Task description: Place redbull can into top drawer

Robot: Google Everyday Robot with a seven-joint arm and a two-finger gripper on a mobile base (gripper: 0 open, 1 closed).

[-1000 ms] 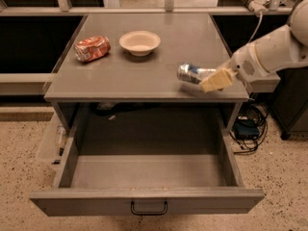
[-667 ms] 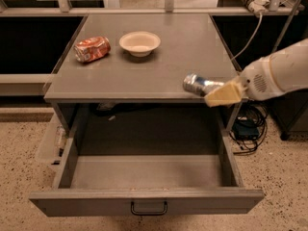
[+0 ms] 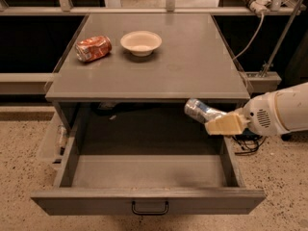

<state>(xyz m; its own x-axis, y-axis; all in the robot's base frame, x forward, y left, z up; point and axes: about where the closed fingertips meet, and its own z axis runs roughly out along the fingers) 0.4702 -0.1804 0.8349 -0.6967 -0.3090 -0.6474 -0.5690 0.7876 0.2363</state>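
The top drawer (image 3: pixel 96 203) stands pulled fully open at the near side, its dark handle (image 3: pixel 150 207) centred on the front and its grey floor bare. The step in hand looks like the carry-in: the can is off the worktop and over the drawer, not yet set down.

Above the drawer's right side the gripper (image 3: pixel 224 123) reaches in from the right, its cream fingers clamped on the right end of the redbull can (image 3: pixel 199 110). The can lies nearly level, its free end pointing left and slightly far, just below the worktop's near edge and clear of the drawer floor.

The next move probably calls for lowering the can further and a little left, away from the right wall, before the fingers part, so that it does not drop and roll.

Farther off, the worktop (image 3: pixel 192 66) carries a pale bowl (image 3: pixel 141 42) and, left of it, an orange-red can (image 3: pixel 93 48) on its side.
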